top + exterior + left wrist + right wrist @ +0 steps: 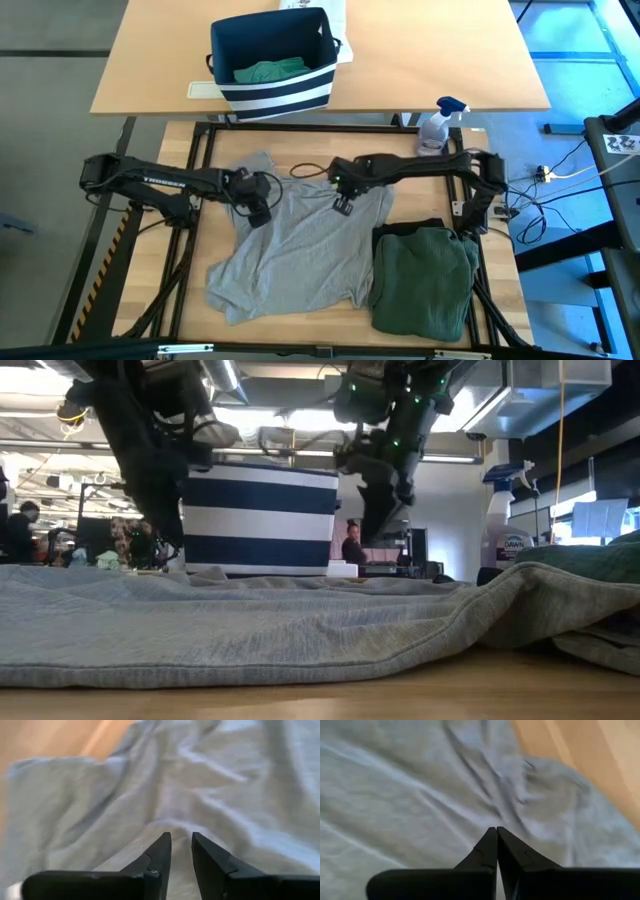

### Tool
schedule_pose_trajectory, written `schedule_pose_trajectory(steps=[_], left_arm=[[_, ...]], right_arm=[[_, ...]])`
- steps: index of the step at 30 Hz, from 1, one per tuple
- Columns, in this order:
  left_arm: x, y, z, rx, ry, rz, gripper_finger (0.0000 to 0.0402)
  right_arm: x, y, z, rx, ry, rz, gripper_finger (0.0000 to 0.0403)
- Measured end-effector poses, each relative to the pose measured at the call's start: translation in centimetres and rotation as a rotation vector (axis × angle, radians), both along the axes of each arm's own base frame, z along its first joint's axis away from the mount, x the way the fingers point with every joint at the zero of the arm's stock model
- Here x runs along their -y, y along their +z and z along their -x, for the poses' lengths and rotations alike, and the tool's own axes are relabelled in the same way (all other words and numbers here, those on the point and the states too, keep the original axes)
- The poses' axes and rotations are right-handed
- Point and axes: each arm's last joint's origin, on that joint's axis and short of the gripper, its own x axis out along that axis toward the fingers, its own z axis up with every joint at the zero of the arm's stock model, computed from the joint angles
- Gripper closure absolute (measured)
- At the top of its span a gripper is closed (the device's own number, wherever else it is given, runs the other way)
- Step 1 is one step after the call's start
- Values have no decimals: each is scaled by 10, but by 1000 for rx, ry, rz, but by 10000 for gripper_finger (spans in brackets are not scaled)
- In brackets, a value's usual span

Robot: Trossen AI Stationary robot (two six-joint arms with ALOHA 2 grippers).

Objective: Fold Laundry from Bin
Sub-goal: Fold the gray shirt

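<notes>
A light grey T-shirt (295, 250) lies spread, wrinkled, across the middle of the wooden desk (200, 320), roughly flat. To its right, a folded dark green garment (425, 280) rests on the desk, its edge touching or overlapping the shirt's right side, with a black garment (405, 228) showing under its far edge. The left gripper (262, 205) is positioned over the shirt's upper left area near the sleeve; its jaws stand slightly apart with a narrow gap, holding nothing, the cloth visible just beyond them in the left wrist view. The right gripper (342, 203) is over the shirt's upper right area; its jaws are pressed fully together and empty. The striped navy bin (272, 65) sits on a second desk (150, 60) beyond the work area, with a teal-green garment (268, 71) inside it. A spray bottle (437, 125) stands at the far right edge of the work desk.
</notes>
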Motion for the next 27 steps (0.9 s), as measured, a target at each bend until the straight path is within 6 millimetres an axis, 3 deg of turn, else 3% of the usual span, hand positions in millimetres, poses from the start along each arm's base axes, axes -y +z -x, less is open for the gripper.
schedule_pose_trajectory(steps=[9, 18, 23, 27], left_arm=[[1, -14, -9, -27, 11, 85, 242], [-2, -39, -17, -124, 91, 122, 175], [-3, -39, -18, -100, 114, 114, 170], [0, -36, -20, -69, 108, 110, 214]], right_arm=[[-27, 3, -10, 72, 60, 17, 395], [-29, 4, -12, 98, 54, 21, 395], [-29, 4, -12, 98, 56, 22, 395], [-29, 4, -12, 94, 63, 25, 395]])
